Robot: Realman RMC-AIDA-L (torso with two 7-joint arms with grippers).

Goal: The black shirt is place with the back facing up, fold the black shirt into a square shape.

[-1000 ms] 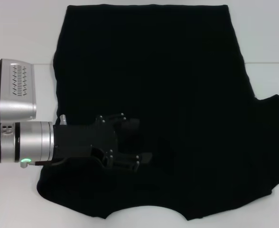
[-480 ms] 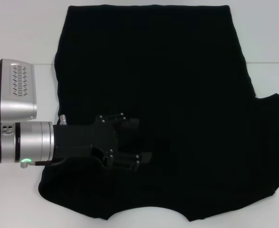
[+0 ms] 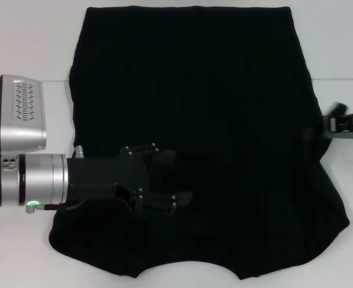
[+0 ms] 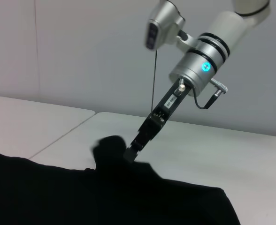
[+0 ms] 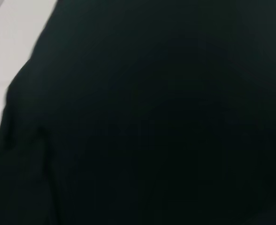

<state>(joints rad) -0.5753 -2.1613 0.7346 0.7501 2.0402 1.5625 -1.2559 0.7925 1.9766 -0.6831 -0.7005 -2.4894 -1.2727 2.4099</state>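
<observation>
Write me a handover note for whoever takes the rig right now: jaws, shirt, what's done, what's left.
Left gripper: resting over the near-left part of the shirt, jaws open, holding nothing.
Right gripper: at the shirt's right edge, pinching the right sleeve into a raised bunch, as the left wrist view shows.
Shirt: spread on the white table, hem far, collar near. Left side looks already folded in.
Left to do: carry the right sleeve inward, then fold lengthwise to make a square.
</observation>
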